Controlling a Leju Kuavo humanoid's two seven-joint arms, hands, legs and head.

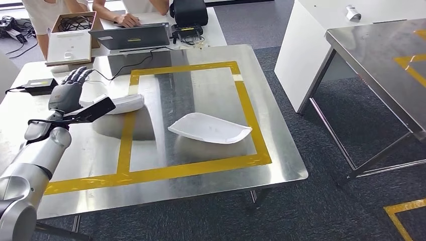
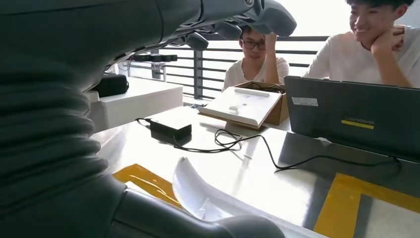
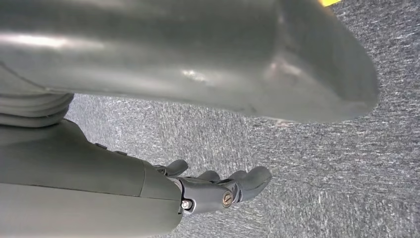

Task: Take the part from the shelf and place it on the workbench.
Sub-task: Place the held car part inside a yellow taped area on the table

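A white curved part (image 1: 211, 128) lies inside the yellow-taped square (image 1: 246, 105) on the steel workbench (image 1: 281, 165). A second white part (image 1: 124, 103) rests across the square's left tape line. My left hand (image 1: 69, 88) hovers just left of this part with fingers spread and nothing in it. The left wrist view shows the same part (image 2: 198, 196) on the bench below my raised fingers (image 2: 257, 17). My right hand (image 3: 218, 191) hangs over grey carpet, fingers loosely extended and holding nothing.
A laptop (image 1: 131, 36), a cardboard box (image 1: 70, 35) and a black power adapter (image 1: 40, 85) with its cable (image 1: 135, 63) sit at the bench's far side, where people are seated. A second steel table (image 1: 382, 60) and a white cabinet (image 1: 306, 45) stand to the right.
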